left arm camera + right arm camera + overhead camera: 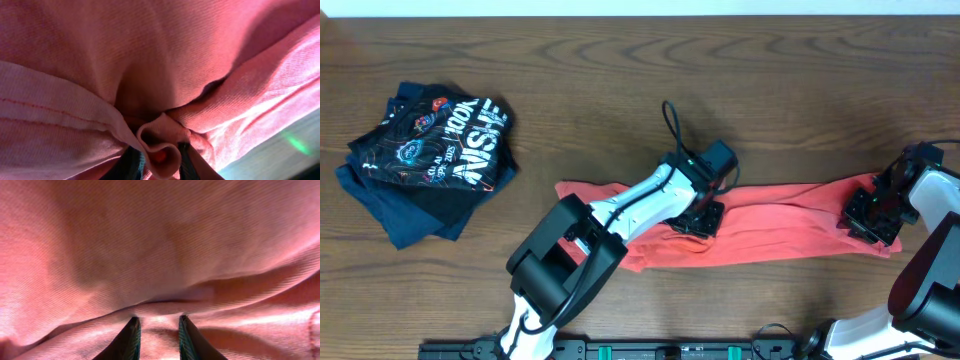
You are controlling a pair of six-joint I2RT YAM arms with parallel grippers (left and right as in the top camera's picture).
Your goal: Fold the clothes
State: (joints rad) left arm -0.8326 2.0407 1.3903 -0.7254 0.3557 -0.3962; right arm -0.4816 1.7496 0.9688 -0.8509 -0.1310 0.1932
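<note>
The red-orange T-shirt (pixel 780 225) lies bunched into a long strip across the front of the wooden table, with no lettering showing. My left gripper (pixel 698 218) is down on the middle of the strip. In the left wrist view its fingers (pixel 159 157) are part open around a rolled fold of the shirt (pixel 150 60). My right gripper (pixel 870 220) is at the strip's right end. In the right wrist view its fingers (pixel 159 325) stand part open over a ridge of the shirt (pixel 160 245), which fills the view.
A pile of dark navy and black garments with white lettering (pixel 430 160) lies at the left of the table (pixel 720 80). The arm bases stand along the front edge.
</note>
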